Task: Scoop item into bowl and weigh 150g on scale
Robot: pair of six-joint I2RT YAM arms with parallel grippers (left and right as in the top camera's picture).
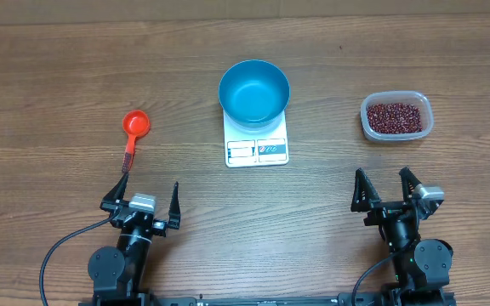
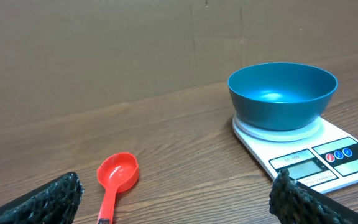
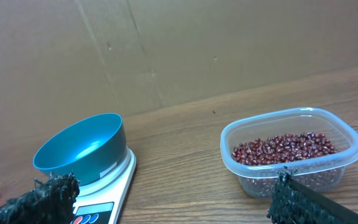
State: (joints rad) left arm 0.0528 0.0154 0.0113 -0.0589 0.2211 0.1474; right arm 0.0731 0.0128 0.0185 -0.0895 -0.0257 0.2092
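The bowl point(image 1: 254, 91) is sitting empty on the scale point(image 1: 257, 150), midway across the table point(image 1: 58, 76) and nearer its far edge, hiding the scale's back half. The beans point(image 1: 393, 117) are lying in a clear tub point(image 1: 367, 124) toward the right edge, and a red scoop point(image 1: 134, 126) toward the left. The left gripper point(image 1: 149, 183) and right gripper point(image 1: 382, 172) are standing spread wide and empty by the near edge (wrist views are cropping all but fingertips). The display's reading is proving too small to make out.
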